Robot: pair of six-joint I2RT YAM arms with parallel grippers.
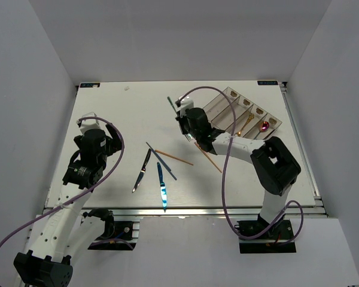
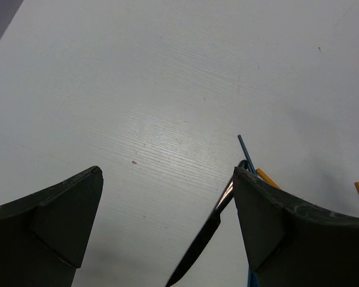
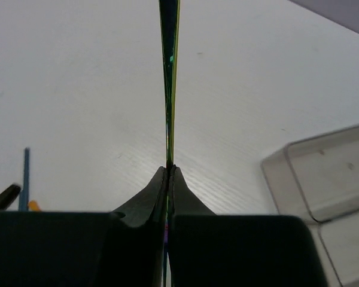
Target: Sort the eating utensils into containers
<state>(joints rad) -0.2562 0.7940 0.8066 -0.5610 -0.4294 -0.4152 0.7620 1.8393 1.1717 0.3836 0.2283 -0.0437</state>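
One thin iridescent utensil point(image 3: 169, 66) pinched in right end effector point(image 3: 169, 169), jutting forward; left end effector point(image 2: 167, 179) spread, near black knife point(image 2: 197, 251)

Both arms are the same build: the left arm point(image 1: 63, 206) and the right arm point(image 1: 239, 143) have white tube links with chunky black joint housings. A purple cable point(image 1: 224, 179) runs loose along each one down to a black base plate point(image 1: 264, 232). Up close, the left gripper point(image 2: 167, 173) has matte, near-black wedge fingers point(image 2: 60, 218) with slightly scuffed faces; the right gripper point(image 3: 169, 168) has the same dark fingers, tapering to thin tips.
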